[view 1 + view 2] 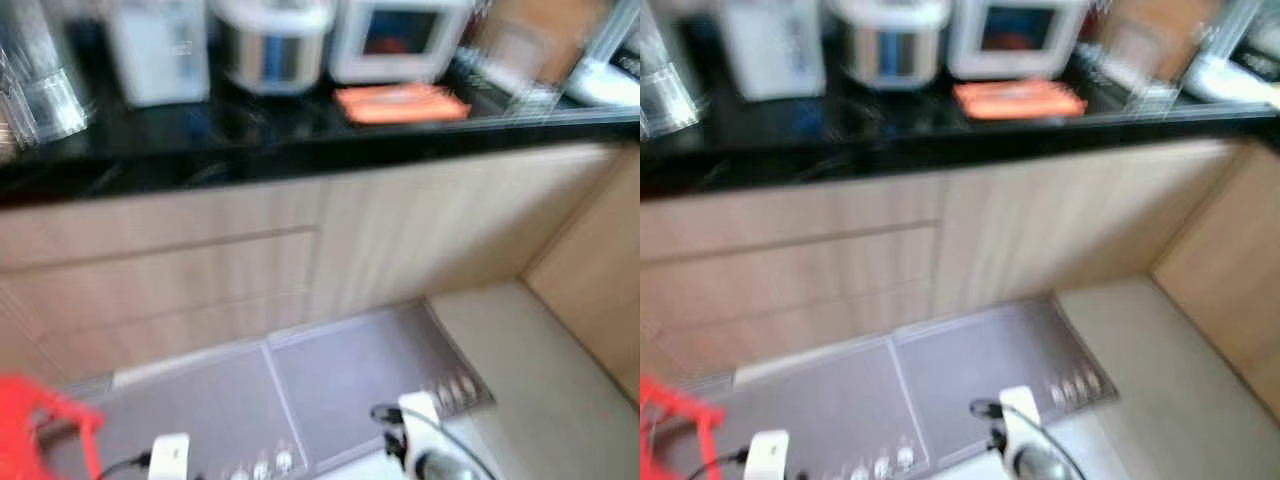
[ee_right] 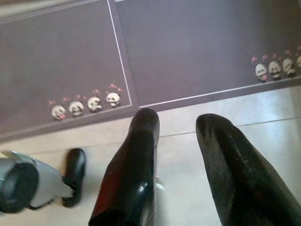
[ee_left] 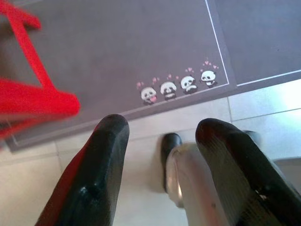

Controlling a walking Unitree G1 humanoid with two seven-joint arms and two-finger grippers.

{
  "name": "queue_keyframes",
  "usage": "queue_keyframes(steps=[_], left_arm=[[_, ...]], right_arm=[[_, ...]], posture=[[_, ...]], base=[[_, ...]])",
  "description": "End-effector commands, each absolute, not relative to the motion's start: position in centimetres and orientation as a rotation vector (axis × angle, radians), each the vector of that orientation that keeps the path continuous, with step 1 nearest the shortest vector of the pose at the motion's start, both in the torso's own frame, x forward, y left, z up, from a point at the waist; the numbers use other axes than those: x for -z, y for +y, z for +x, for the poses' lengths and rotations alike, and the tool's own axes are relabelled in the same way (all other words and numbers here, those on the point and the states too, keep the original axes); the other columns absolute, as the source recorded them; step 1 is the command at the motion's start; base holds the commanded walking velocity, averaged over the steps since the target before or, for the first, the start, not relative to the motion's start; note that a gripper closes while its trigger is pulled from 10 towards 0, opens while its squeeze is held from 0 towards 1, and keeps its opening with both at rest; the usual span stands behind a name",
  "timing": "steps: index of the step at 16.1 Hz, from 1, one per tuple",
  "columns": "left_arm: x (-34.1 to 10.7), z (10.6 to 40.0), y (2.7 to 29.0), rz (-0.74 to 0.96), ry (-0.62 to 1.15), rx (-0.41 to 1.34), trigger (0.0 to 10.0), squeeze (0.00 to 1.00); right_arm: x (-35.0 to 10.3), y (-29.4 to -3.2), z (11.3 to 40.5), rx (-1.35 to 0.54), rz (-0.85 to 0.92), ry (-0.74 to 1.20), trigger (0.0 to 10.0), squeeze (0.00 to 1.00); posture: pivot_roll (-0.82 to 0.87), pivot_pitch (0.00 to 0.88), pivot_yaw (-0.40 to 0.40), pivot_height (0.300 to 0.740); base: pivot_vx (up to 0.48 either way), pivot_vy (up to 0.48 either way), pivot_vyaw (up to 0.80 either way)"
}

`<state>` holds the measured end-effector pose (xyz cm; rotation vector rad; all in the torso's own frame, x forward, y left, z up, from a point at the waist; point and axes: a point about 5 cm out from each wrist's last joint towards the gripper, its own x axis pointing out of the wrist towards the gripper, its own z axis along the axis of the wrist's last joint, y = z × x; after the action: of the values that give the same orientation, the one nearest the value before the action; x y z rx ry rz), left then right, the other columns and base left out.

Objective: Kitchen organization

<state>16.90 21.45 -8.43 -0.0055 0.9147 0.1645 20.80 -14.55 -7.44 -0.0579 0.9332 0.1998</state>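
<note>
Counter (image 1: 300, 150) far ahead; both end effectors (image 3: 160, 155) (image 2: 176, 150) open, over mat (image 2: 188, 52).

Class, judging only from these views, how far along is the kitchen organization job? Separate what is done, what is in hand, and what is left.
Done: nothing can be confirmed; the head views are blurred.
In hand: nothing. The left gripper and right gripper hang open over the grey panda mat and floor tiles, jaws holding nothing.
Left: apparently everything. The orange item, the silver cooker and white appliances sit on the black counter, untouched.
</note>
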Motion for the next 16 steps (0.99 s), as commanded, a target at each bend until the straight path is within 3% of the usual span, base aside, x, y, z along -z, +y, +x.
queue_keyframes(steps=[1, 16], left_arm=[[8.80, 16.43, 20.75, -0.002, 0.940, -0.142, 10.0, 0.00], [8.94, 16.21, 20.63, 0.027, 0.960, -0.138, 10.0, 0.00]], right_arm=[[7.61, -15.68, 20.45, -0.177, -0.077, 0.948, 10.0, 0.00], [7.80, -16.32, 20.00, -0.150, -0.068, 0.953, 10.0, 0.00]], posture=[[0.08, 0.000, -0.062, 0.740], [0.05, 0.000, -0.046, 0.740]], base=[[0.000, 0.000, -0.77], [0.000, -0.207, -0.77]])
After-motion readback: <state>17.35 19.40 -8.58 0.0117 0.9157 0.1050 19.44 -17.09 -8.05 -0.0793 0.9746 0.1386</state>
